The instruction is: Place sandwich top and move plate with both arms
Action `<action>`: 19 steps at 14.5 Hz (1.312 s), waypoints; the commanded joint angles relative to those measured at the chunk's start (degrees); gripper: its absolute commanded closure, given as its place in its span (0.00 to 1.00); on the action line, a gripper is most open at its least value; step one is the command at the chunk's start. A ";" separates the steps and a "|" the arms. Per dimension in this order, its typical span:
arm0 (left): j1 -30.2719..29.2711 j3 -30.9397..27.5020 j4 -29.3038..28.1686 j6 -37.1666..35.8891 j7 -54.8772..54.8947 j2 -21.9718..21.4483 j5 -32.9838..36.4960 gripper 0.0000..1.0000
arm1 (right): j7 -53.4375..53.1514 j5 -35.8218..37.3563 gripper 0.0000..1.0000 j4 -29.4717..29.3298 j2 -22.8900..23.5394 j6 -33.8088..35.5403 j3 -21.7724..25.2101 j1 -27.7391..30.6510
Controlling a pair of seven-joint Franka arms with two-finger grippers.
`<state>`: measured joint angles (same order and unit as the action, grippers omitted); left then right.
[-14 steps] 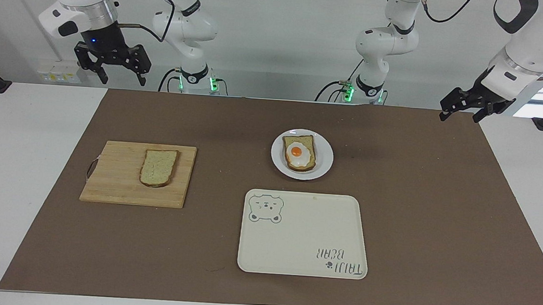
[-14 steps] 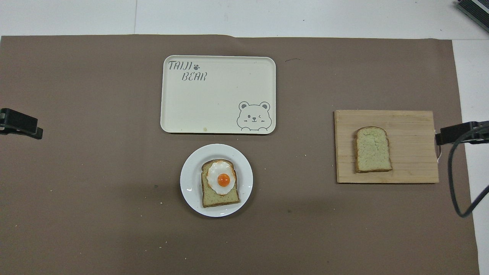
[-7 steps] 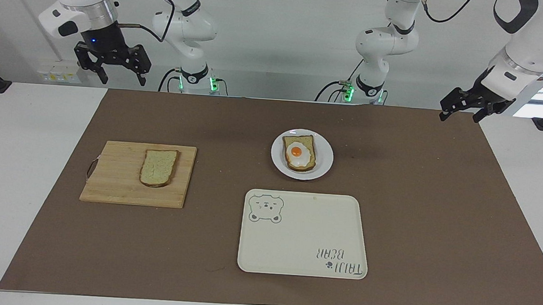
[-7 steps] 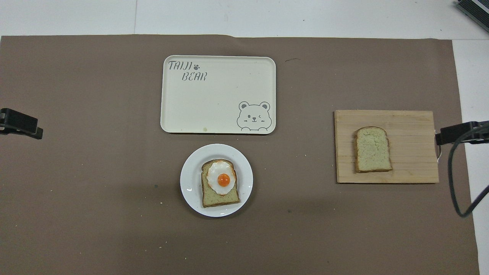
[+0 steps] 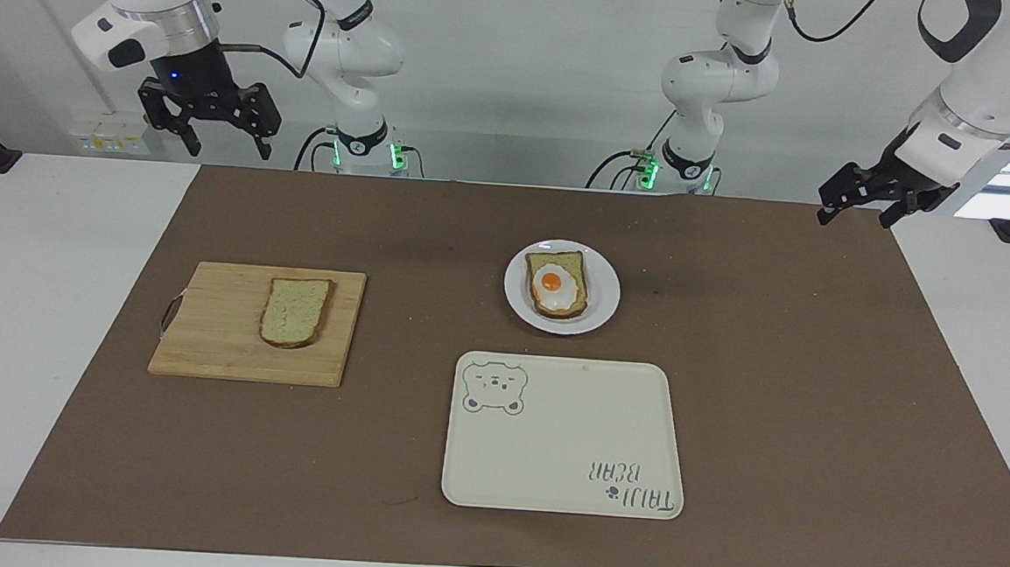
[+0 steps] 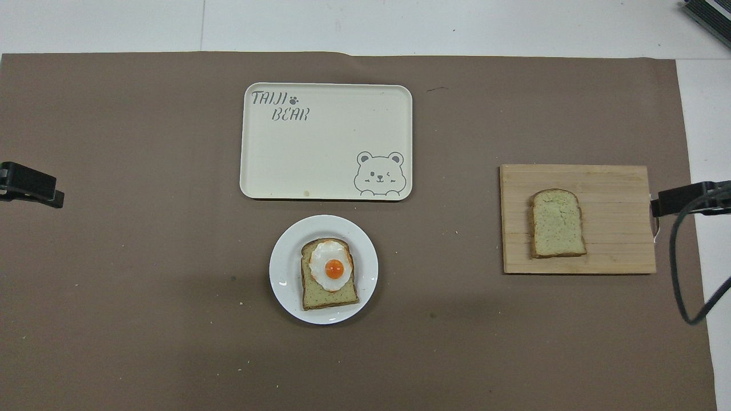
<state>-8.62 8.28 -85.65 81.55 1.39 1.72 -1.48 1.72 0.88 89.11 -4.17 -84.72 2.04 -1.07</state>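
Right gripper (image 5: 207,132) open and empty off at 3 o'clock of the sandwich top (image 5: 295,312) lying flat on the cutting board (image 5: 212,336), long axis 12–6, so nearer arm; plate (image 5: 600,302) mid-table, left gripper (image 5: 856,208) open, waiting.

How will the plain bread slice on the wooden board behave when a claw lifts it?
The plain bread slice looks thin and flat, so probably light. Held by one edge, it may sag. Its crumb looks soft, so a hard pinch could dent it.
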 commanded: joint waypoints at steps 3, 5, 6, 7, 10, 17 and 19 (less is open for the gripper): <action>-0.44 0.24 -0.39 -0.17 -0.51 -0.84 0.25 0.00 | 0.56 -0.17 0.00 0.09 -0.04 -0.36 -0.28 0.72; -0.43 0.24 -0.39 -0.17 -0.51 -0.84 0.25 0.00 | 0.56 -0.35 0.00 0.09 -0.04 -0.19 -0.20 0.72; -0.43 0.24 -0.39 -0.17 -0.51 -0.84 0.25 0.00 | 0.65 -0.35 0.00 0.01 -0.04 -0.19 -0.20 0.89; -0.43 0.24 -0.39 -0.17 -0.51 -0.84 0.25 0.00 | 0.74 -0.35 0.00 -0.08 0.04 -0.19 -0.11 1.07; -0.43 0.24 -0.39 -0.17 -0.51 -0.84 0.25 0.00 | 0.74 -0.44 0.00 0.44 -0.22 -0.19 -0.02 0.98; -0.52 0.33 -0.39 -0.17 -0.51 -0.84 0.25 0.00 | 0.91 -0.53 0.00 0.36 -0.40 -0.19 0.07 1.07; -0.43 0.33 -0.39 -0.17 -0.51 -0.84 0.25 0.00 | 1.00 -0.53 0.00 0.27 -0.40 -0.19 0.50 1.25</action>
<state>-8.62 8.28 -85.65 81.55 1.39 1.72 -1.48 1.72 0.88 89.14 -4.17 -84.71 2.31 -0.77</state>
